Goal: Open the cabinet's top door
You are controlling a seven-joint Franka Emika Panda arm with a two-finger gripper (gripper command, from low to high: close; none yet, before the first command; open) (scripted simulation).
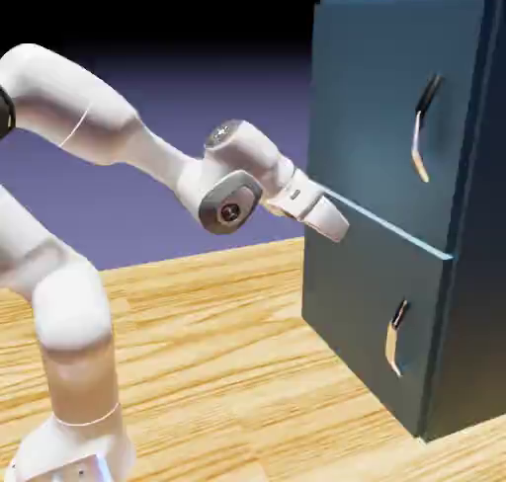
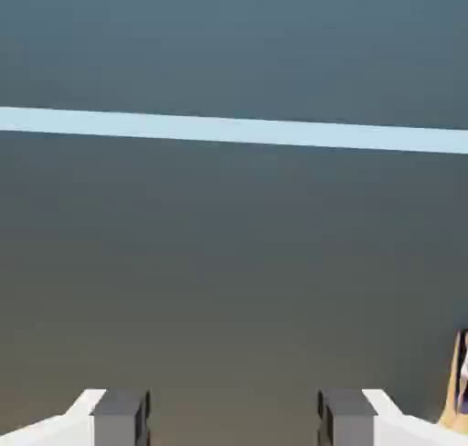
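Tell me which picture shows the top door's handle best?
The exterior view: the top door's handle shows whole there, curved, on the top door. The hand view shows only flat panel, a pale seam, and a sliver of some handle at its right edge.

The cabinet (image 1: 395, 223) front blocks the gripper (image 1: 331, 220) just ahead, while bare table (image 1: 217, 352) and open air lie below and left.

No readable text, labels, brands, numbers or signs anywhere in either view.
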